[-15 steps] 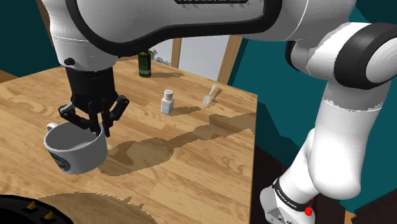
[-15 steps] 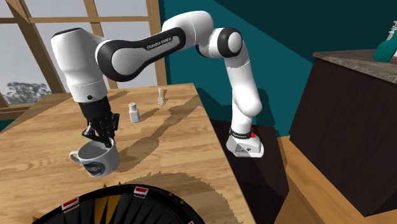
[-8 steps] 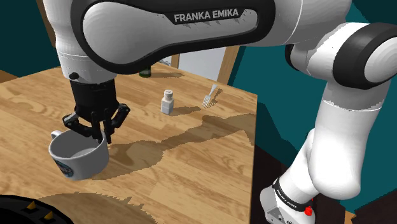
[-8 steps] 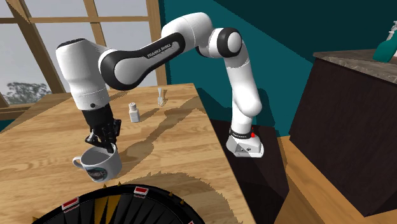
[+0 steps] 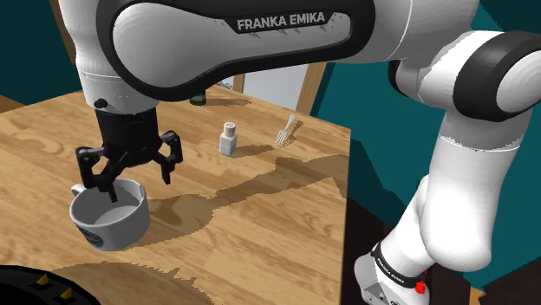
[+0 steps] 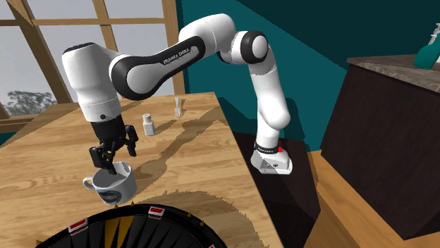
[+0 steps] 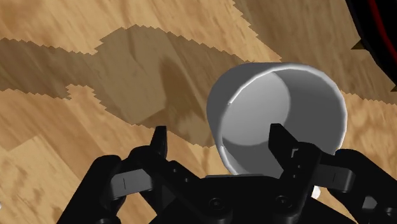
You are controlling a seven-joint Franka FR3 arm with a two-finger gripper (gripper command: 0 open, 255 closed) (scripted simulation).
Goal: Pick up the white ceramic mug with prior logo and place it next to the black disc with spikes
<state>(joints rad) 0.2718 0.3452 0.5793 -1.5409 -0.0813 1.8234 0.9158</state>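
Tool (image 5: 139, 186) is seen spread open, nothing gripped. White mug (image 5: 108, 221) is parked upright on the bench (image 5: 260, 217) directly under it, one finger over its opening, just beside the spiked black disc (image 5: 26, 290). A straight-up exit is probably called for.

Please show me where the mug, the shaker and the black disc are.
mug (image 5: 126, 223): shoulder view, outer wall.
shaker (image 5: 228, 143): shoulder view, body.
black disc (image 6: 162, 229): second exterior view, top face.

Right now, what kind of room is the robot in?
Probably a dining room or kitchen at home: a wooden table with a mug and a white shaker, beside a wood-framed window.
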